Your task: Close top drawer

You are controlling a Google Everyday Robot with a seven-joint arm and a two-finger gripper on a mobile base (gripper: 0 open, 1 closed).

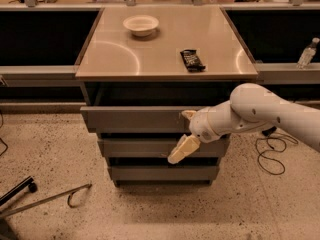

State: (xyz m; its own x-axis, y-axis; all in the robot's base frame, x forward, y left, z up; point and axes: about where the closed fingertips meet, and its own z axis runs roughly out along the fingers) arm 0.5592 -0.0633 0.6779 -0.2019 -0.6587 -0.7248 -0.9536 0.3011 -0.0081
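Gripper [180, 136], cream-coloured and two-fingered at the end of a white rounded arm [260, 109], sits at the front of the cabinet with its fingers spread wide and nothing between them. The upper finger rests against the right part of the wide, shallow grey metal top drawer [135, 119], while the lower one slants down and left across the plain grey middle drawer front [145, 147]. The top drawer's front panel runs from the upper finger far out to the gripper's left, and a dark gap above it, under the tan tabletop [115, 59], suggests it is not yet flush. To finish well, I judge the push should go straight back along the drawer's slides. Contact is off-centre to the right, so a slow, even press would guard against the drawer skewing and binding, and the lower finger should stay clear of the drawer below. Beyond and above the gripper, a white bowl [141, 25] and a black wrapped bar [192, 60] lie on the tabletop, well apart from the work.
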